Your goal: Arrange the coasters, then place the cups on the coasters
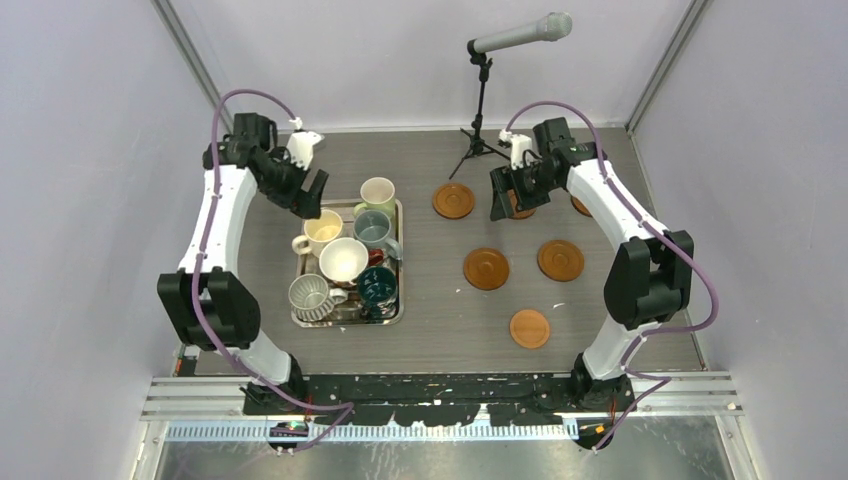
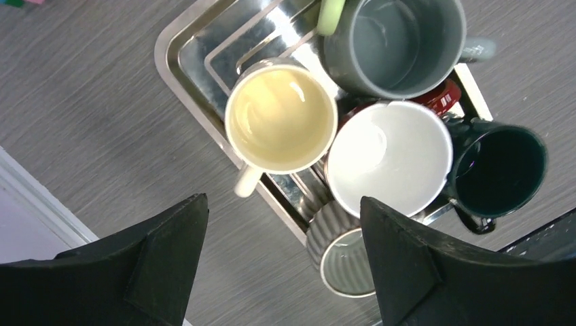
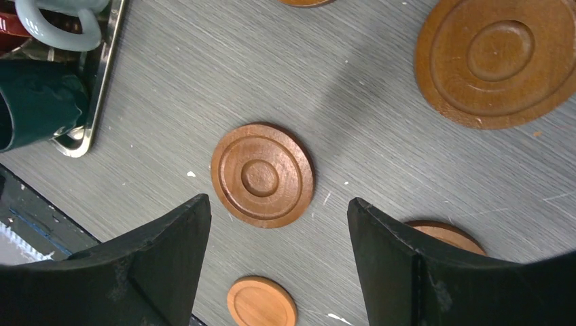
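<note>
Coasters point(image 1: 486, 268) are lying flat and well apart over the right half of the desk point(image 1: 440, 330), not yet in a row. We are judging that arranging comes first. Cups point(image 1: 343, 260) are crowding together in the steel tray point(image 2: 204, 37) on the left, none on a coaster. We are seeing the left pincer point(image 2: 283, 202) hovering spread above the cups and the right pincer point(image 3: 278, 202) spread over the coasters, both empty and poised for picking. Grey wood grain is covering the desk. Plain pale walls are enclosing it, and a microphone point(image 1: 520, 35) is standing at the far edge.

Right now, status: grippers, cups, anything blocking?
Left gripper, right gripper open, empty. Cups bunched at tray, none on coasters. Coasters loose on table. Nothing blocking.
</note>
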Available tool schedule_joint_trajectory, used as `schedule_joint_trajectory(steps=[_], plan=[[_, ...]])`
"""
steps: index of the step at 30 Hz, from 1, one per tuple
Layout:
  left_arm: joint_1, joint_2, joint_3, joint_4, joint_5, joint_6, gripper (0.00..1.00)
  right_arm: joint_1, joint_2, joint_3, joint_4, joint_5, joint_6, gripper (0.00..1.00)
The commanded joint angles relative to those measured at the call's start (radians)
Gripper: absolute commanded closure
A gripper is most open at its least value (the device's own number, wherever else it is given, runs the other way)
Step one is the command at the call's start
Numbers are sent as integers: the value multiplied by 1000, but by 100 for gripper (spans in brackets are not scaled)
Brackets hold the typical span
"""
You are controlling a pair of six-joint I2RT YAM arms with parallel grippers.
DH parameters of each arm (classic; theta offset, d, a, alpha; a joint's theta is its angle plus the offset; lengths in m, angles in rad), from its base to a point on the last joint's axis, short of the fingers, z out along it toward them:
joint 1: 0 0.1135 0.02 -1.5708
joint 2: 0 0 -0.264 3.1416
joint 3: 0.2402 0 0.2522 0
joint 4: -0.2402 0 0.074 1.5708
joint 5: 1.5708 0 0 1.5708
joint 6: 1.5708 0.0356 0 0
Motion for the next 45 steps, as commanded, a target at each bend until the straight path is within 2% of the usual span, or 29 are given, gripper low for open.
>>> schedule_joint_trajectory(steps=[1,7,14,20,27,35,45], plan=[[129,14,16,-85,137,139,17,19,-17,36,28,4,47,22],[268,-55,-140,-76,171,322,20,20,-15,-5,42,5,43,22],[289,-41,-291,71,192,501,25,21,-24,-23,29,28,35,22],[289,52,-308,162,267,537,28,20,-61,-57,4,90,-11,22],[290,143,-322,186,333,653,30,17,-89,-89,-8,114,-23,22],[287,199,-383,272,337,684,33,11,-74,-88,-12,132,-18,22],[287,233,-474,401,368,715,43,10,-43,-88,-11,150,-10,23]])
